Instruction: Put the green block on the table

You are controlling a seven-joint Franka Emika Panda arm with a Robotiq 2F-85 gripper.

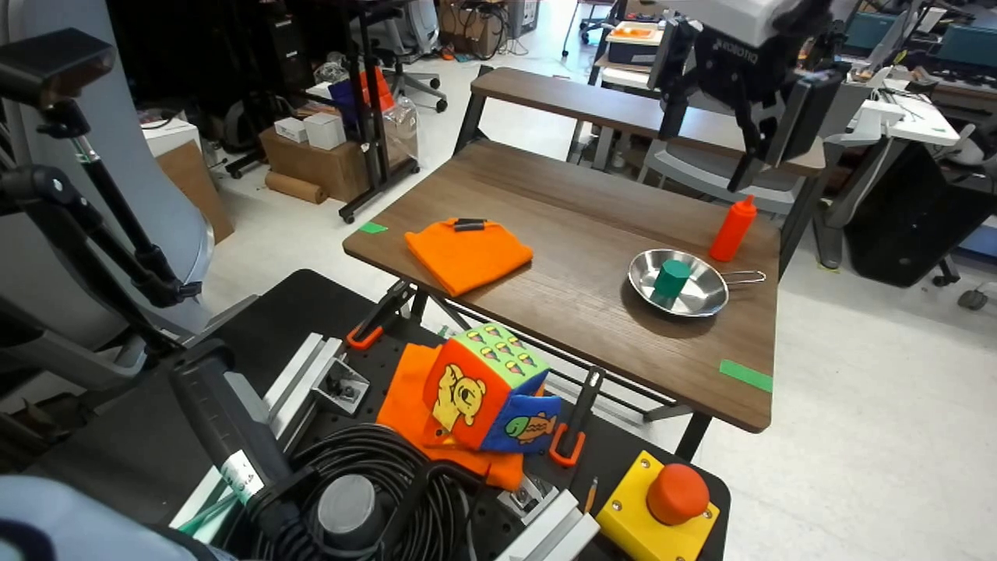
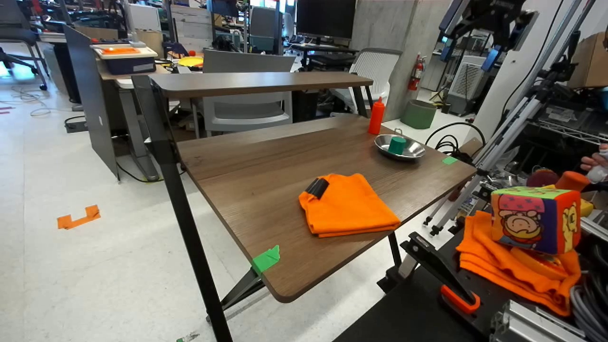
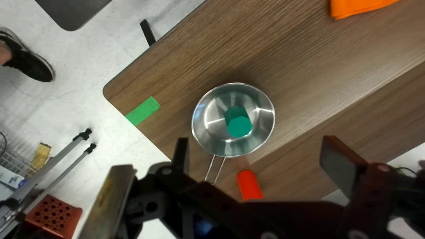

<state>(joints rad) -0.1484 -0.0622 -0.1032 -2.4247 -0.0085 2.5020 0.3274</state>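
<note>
Green faceted block (image 3: pixel 239 125) sat in the metal pan (image 3: pixel 209 129), well below the empty, wide-spread gripper (image 1: pixel 706 160); likely light, stiff and slick, it seemed best pinched across opposite sides near its top

There is one brown table (image 1: pixel 576 218) and one green block (image 1: pixel 671 279). I count one metal bowl (image 1: pixel 707 292) and one red bottle (image 1: pixel 733 230). The folded orange cloths (image 1: pixel 471 257) (image 1: pixel 405 392) are two. On the table, the pieces of green tape (image 1: pixel 374 228) (image 1: pixel 745 375) are also two. There are two clamps (image 1: pixel 382 312) (image 1: pixel 578 415), one toy cube (image 1: pixel 487 397) and one red button (image 1: pixel 678 494). There is only one gripper (image 1: pixel 707 152). In the wrist view I see one shoe (image 3: pixel 30 63), and in an exterior view one fire extinguisher (image 2: pixel 416 74).
</note>
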